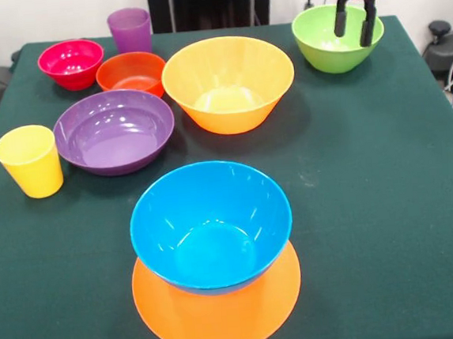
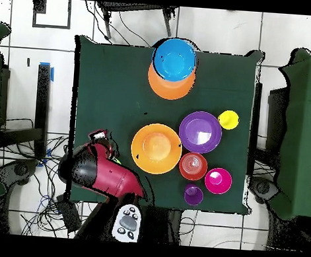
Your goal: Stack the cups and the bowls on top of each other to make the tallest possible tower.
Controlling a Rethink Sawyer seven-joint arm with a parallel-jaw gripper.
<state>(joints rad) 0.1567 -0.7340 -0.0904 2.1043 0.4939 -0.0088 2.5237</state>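
Note:
The tower is a blue bowl sitting upright on a large orange plate at the table's near middle; both also show in the overhead view, the blue bowl above the orange plate. My gripper is open and empty, hanging just over the green bowl at the far right. A large orange bowl, a wide purple bowl, an orange-red bowl, a pink-red bowl, a yellow cup and a purple cup stand apart on the left. The teal bowl is out of view.
The dark green table reaches to its right edge near cables on the floor. In the overhead view my red arm covers the green bowl and the gripper. The black pedestal stands at the far side.

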